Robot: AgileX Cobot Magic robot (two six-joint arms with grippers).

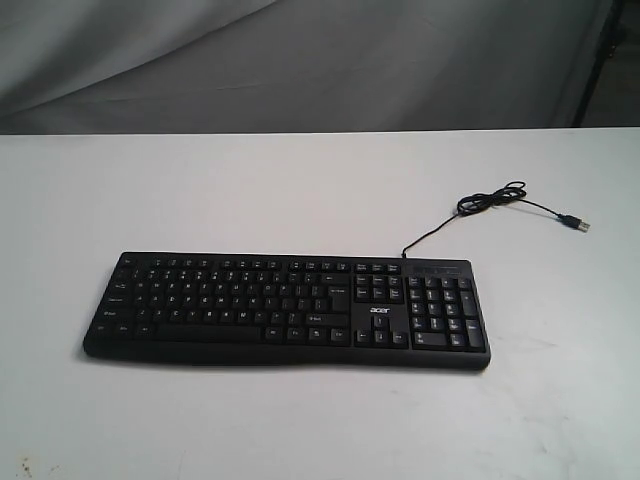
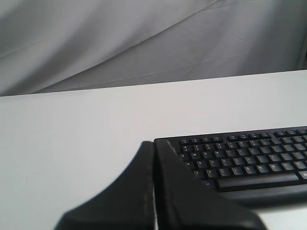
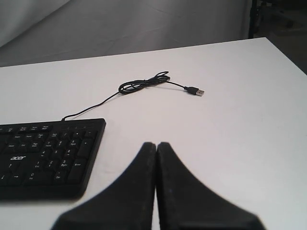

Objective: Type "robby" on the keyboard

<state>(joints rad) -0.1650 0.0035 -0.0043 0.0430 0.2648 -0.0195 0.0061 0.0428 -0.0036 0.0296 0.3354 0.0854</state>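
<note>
1. Closest to the wrist cameras are the two black grippers. The left gripper [image 2: 153, 143] is shown with its fingers pressed together, only a hairline seam being left between them, and nothing is held.
2. The right gripper [image 3: 156, 144] is likewise shown closed tight on nothing. It is seen against bare table just beside the number-pad end of the keyboard [image 1: 285, 310].
3. The left gripper is seen at the opposite, letter-key end of the keyboard, whose corner is overlapped by one finger. No contact is made.
4. The keyboard is laid flat on the white table [image 1: 300, 430], towards the front edge in the exterior view. Its long side is set across that view, with the number pad on the right and a white "acer" logo above the arrow keys.
5. A thin black cable [image 1: 470, 205] is led from the back edge near the number pad to a loose coil. It ends in a USB plug [image 1: 576, 224] that lies free on the table, well apart from the keyboard.
6. A grey cloth [image 1: 300, 60] is hung behind the table.
</note>
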